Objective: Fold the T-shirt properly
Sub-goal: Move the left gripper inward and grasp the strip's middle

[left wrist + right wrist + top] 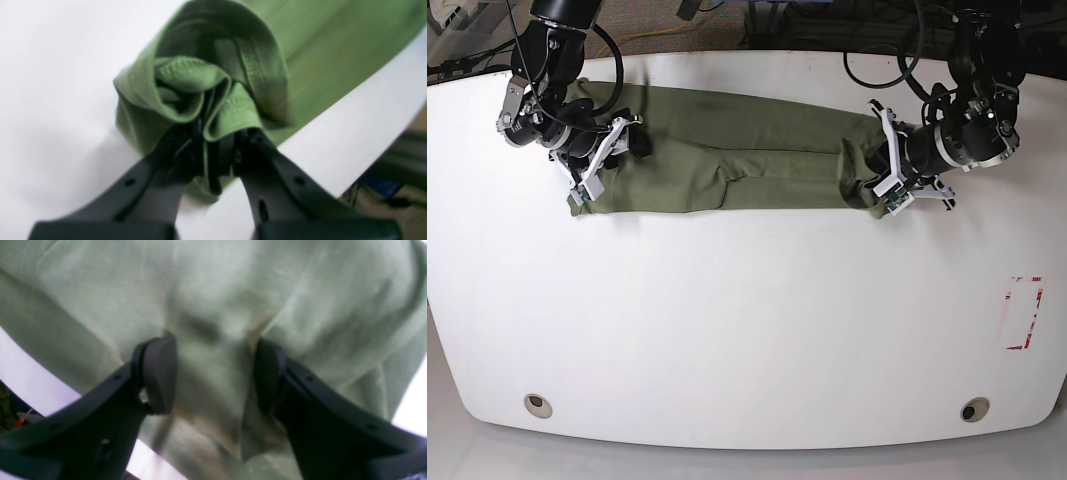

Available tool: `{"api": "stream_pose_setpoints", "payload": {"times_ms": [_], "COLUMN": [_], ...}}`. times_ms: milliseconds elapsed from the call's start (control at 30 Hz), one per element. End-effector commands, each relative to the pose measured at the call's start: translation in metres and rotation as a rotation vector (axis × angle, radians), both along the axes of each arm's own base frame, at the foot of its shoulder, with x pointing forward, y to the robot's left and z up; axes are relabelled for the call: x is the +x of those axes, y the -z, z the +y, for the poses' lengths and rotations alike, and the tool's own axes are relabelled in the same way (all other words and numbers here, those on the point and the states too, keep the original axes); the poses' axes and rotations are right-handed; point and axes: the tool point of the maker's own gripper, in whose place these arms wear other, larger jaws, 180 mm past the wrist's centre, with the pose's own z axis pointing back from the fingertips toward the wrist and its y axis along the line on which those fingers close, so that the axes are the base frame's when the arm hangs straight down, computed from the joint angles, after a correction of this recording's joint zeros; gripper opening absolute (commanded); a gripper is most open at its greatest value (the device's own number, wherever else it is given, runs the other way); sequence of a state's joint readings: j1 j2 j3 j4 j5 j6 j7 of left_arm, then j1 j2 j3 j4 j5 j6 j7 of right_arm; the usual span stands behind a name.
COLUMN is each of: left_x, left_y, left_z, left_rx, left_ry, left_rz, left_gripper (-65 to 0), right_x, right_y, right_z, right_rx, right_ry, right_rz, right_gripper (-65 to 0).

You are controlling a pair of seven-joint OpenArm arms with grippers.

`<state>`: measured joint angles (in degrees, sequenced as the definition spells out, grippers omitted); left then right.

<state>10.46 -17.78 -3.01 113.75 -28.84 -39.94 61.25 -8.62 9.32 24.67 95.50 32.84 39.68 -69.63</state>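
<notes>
- One plain olive-green cotton T-shirt (727, 150) lies folded into a long band across the far part of the one white table (747, 330).
- Two black grippers: the left gripper (213, 133) is pinched tight on a bunched end of the T-shirt.
- The right gripper (213, 373) stands part open, pads above the cloth at the other end.

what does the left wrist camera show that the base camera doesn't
Only the left wrist view shows the left gripper shut on a bunched, stitched hem of the T-shirt, with layers curling above the black fingers.

Only the base view shows the whole shirt folded into a long band across the white table, the right gripper at its other end, and red markings on the table.

Both show the olive-green shirt, the white table and the left gripper at the shirt's end.
</notes>
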Motion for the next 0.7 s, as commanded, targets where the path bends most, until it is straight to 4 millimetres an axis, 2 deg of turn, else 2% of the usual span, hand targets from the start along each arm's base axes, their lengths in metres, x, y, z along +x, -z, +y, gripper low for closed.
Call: {"api": "stream_pose_setpoints", "payload": {"times_ms": [0,300,467,533,667], "left_x": [0.003,0.001,0.002,0.001,0.002], "left_y": [-0.008,-0.006,-0.01,-0.01,-0.005], "left_z": [-0.011,-0.06,-0.084,-0.088,-0.091], "left_rx": [-0.03,-0.089,-0.141,-0.141,-0.093], "left_ry": [0.02,0.141,0.135,0.148,0.166], "left_rz": [-0.029,-0.014,0.001,0.001,-0.008], "left_gripper": [-62.2,-62.1,-61.1,-56.1,-30.4], "right_x": [0.009,0.01,0.011,0.011,0.011], "right_y": [-0.01,-0.011,-0.012,-0.012,-0.012], "right_z": [-0.003,-0.003,-0.004,-0.004,-0.004], "right_rx": [-0.005,-0.005,-0.005,-0.005,-0.005], "right_ry": [-0.005,-0.005,-0.003,-0.003,-0.003], "right_rz": [-0.044,-0.047,-0.049,-0.049,-0.049], "right_gripper": [-30.1,-30.1,-30.1,-30.1,-30.1]}}
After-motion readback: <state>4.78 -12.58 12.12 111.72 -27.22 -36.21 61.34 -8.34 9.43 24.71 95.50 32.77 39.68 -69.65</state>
